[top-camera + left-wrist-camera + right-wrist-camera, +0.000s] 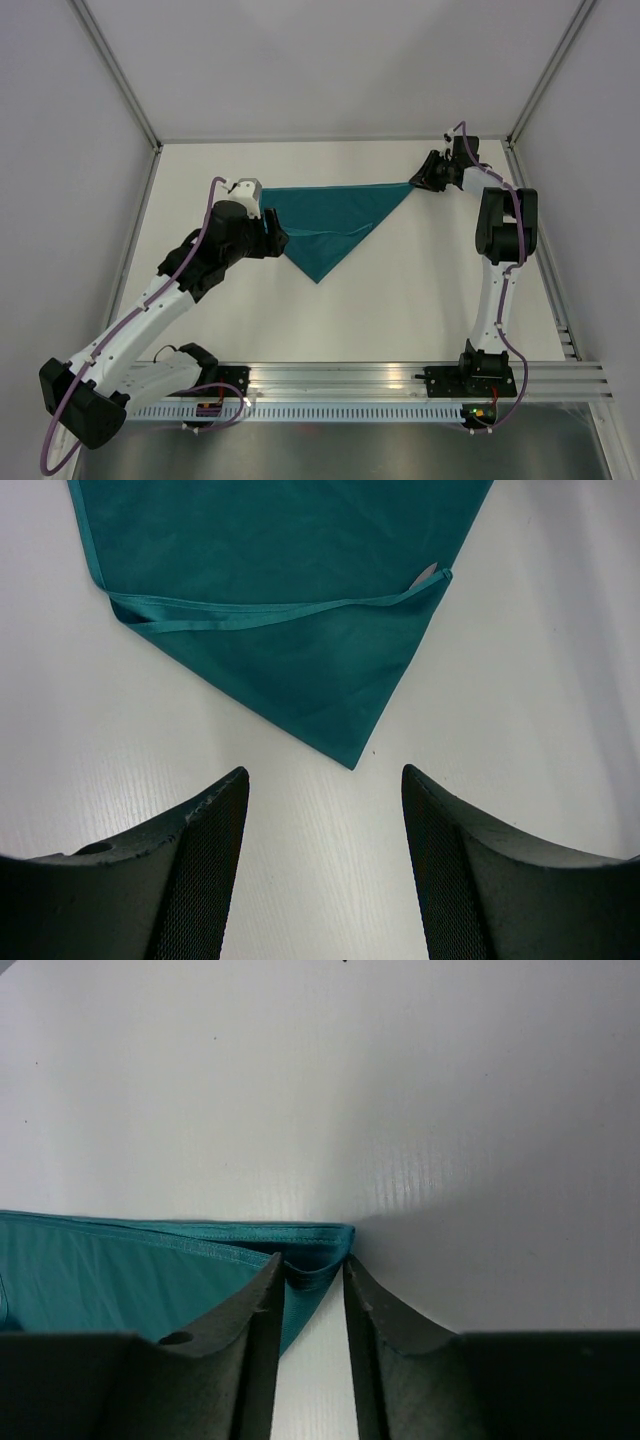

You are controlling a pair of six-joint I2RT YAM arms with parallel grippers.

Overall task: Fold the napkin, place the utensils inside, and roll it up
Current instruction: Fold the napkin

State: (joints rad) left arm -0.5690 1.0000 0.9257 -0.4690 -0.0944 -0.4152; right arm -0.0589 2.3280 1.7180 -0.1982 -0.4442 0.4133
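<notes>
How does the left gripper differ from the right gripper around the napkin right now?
The left gripper stands wide open; the right gripper is closed to a narrow gap. The left gripper holds nothing, and a corner of the napkin lies ahead of its fingers; the right gripper pinches another corner between its fingers. Only the right gripper sits at a corner of the folded teal triangle.

White matte table (400, 310) is filling the enclosure. Pale grey back wall (330, 60), left wall (50, 150) and right wall (605, 120) are closing it in. Slanted aluminium posts (115, 70) are running up the back corners. A silver rail (340, 375) and slotted strip (330, 410) are lining the near edge. Light is falling soft, even — shadows showing faint.
</notes>
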